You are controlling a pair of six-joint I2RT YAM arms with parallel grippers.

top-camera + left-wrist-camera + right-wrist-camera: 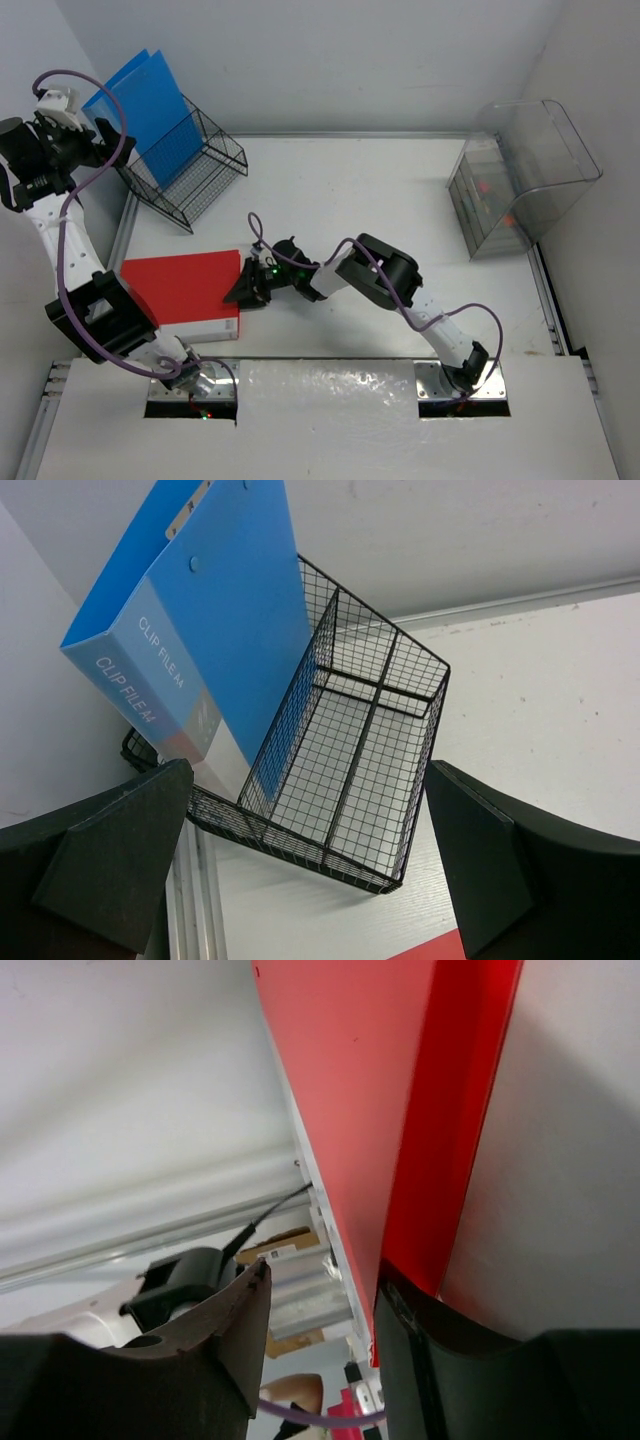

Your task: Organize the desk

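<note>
- The desk (350, 190) is a large, flat white rectangular tabletop, lying level and filling most of the top view.
- Thin grey metal rails run along its far, left and right edges.

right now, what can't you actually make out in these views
Clear organiser, top view: orange items inside are blurred by its plastic and too small to name.
Red folder, right wrist view: its lower end is hidden behind the right gripper; contact cannot be told.
Blue clip files, left wrist view: tops cut off by the frame edge.
Wire basket, left wrist view: part of near edge hidden behind the left gripper.
</note>
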